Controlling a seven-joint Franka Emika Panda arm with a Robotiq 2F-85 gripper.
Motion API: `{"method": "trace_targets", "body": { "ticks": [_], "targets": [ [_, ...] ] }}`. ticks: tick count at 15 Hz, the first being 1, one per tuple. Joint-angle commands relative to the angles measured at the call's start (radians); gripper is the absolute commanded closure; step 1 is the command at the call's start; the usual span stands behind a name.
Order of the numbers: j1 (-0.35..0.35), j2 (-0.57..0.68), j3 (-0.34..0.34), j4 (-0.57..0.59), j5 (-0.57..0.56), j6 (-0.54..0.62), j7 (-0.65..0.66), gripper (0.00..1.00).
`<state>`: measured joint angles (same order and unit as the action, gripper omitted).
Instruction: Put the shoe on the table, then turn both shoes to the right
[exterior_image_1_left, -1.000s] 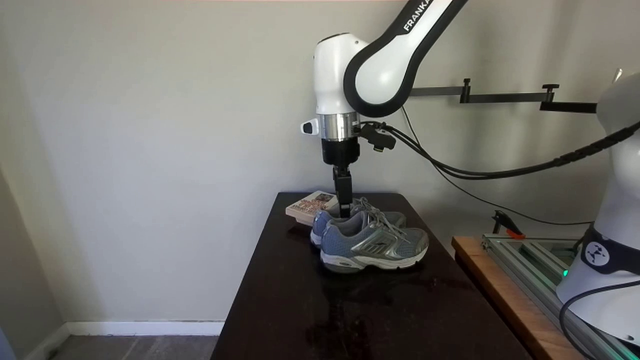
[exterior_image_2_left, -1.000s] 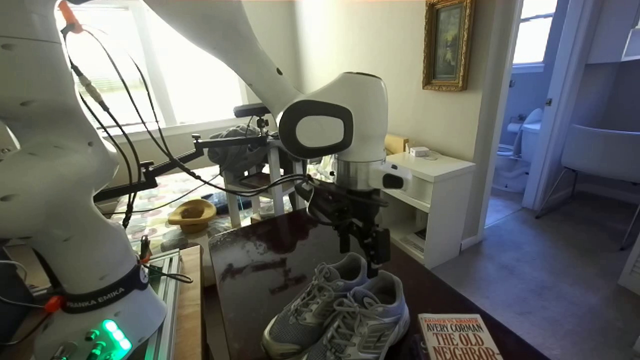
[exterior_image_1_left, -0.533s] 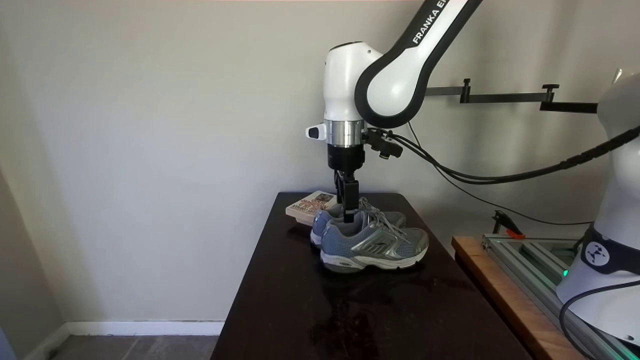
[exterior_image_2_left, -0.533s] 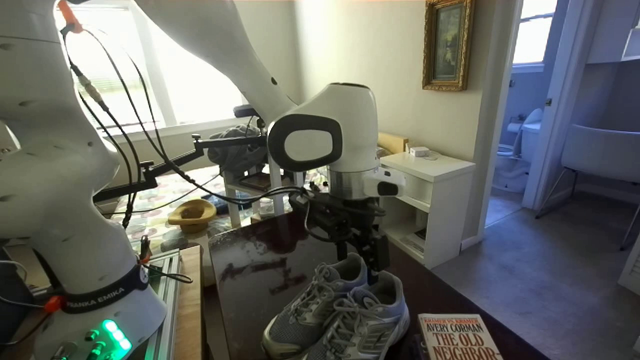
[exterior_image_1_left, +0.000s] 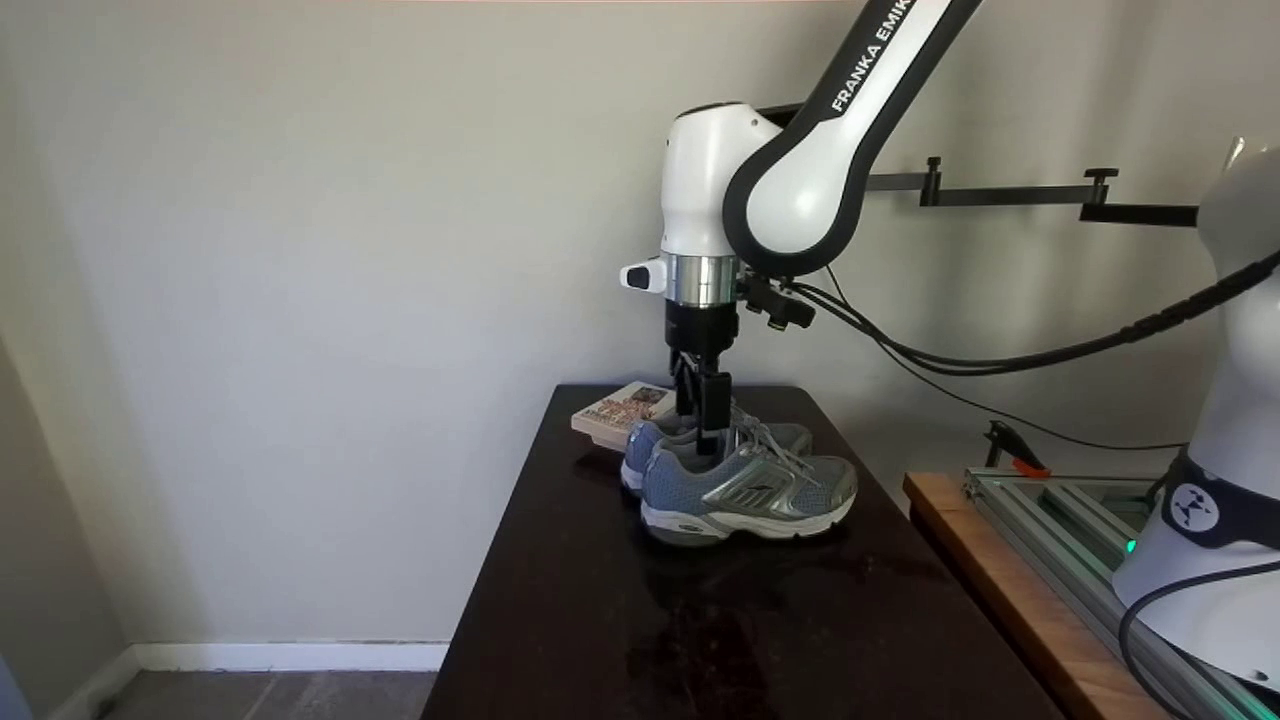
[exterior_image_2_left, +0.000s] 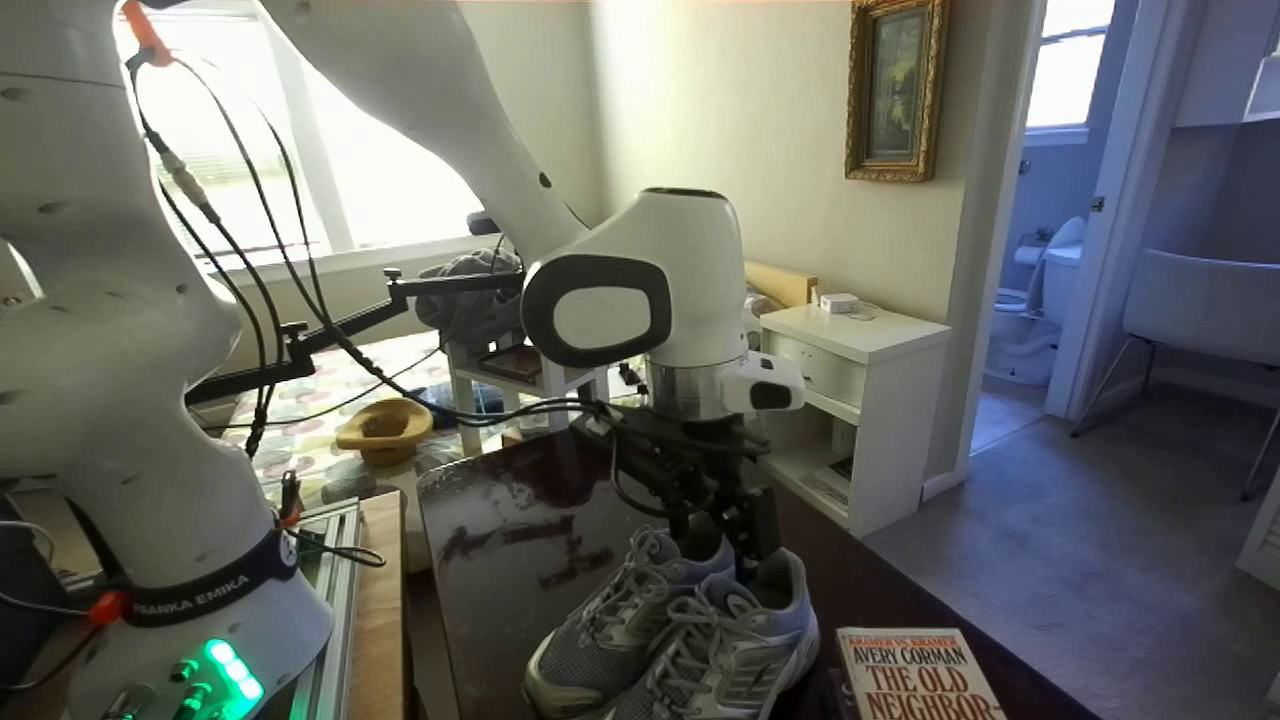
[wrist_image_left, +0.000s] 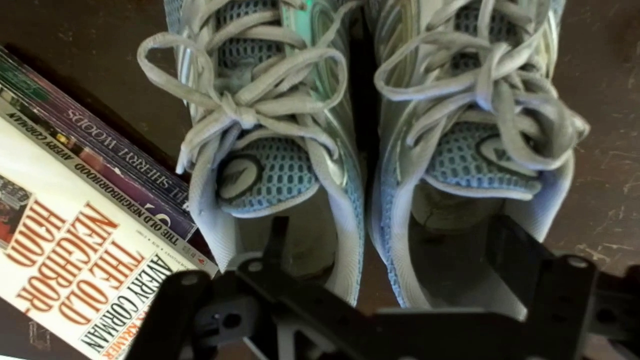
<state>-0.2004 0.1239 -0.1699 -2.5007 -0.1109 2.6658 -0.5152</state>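
Note:
Two grey-blue running shoes stand upright, side by side, on the dark table (exterior_image_1_left: 560, 620). The near shoe (exterior_image_1_left: 760, 495) and far shoe (exterior_image_1_left: 637, 465) point their toes toward the robot base. In an exterior view they show as the left shoe (exterior_image_2_left: 605, 630) and the book-side shoe (exterior_image_2_left: 745, 655). The wrist view shows the book-side shoe (wrist_image_left: 272, 175) at left and the other shoe (wrist_image_left: 477, 155) at right, laces tied. My gripper (wrist_image_left: 390, 232) is open and empty, pointing down over the heel openings. One finger is over or in each opening; contact is unclear.
A small stack of paperback books (exterior_image_2_left: 915, 670) lies beside the book-side shoe, also in the wrist view (wrist_image_left: 75, 240). A wall stands behind the table (exterior_image_1_left: 350, 250). The robot base sits on a wooden bench (exterior_image_1_left: 1040, 590) beside the table. A white cabinet (exterior_image_2_left: 890, 420) stands beyond.
My gripper has moved down, so the fingers now sit lower at the shoe openings. The shoes and books have not moved.

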Motion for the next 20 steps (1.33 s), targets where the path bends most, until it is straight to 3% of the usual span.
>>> {"method": "trace_targets", "body": {
  "ticks": [1, 11, 17, 20],
  "targets": [
    [-0.027, 0.021, 0.022, -0.014, 0.052, 0.056, -0.079, 0.27],
    [-0.059, 0.023, 0.058, 0.008, 0.194, 0.019, -0.111, 0.98],
    [-0.056, -0.018, 0.055, 0.019, 0.245, -0.061, -0.085, 0.96],
    [-0.049, -0.064, 0.046, 0.03, 0.257, -0.159, -0.048, 0.96]
  ]
}}
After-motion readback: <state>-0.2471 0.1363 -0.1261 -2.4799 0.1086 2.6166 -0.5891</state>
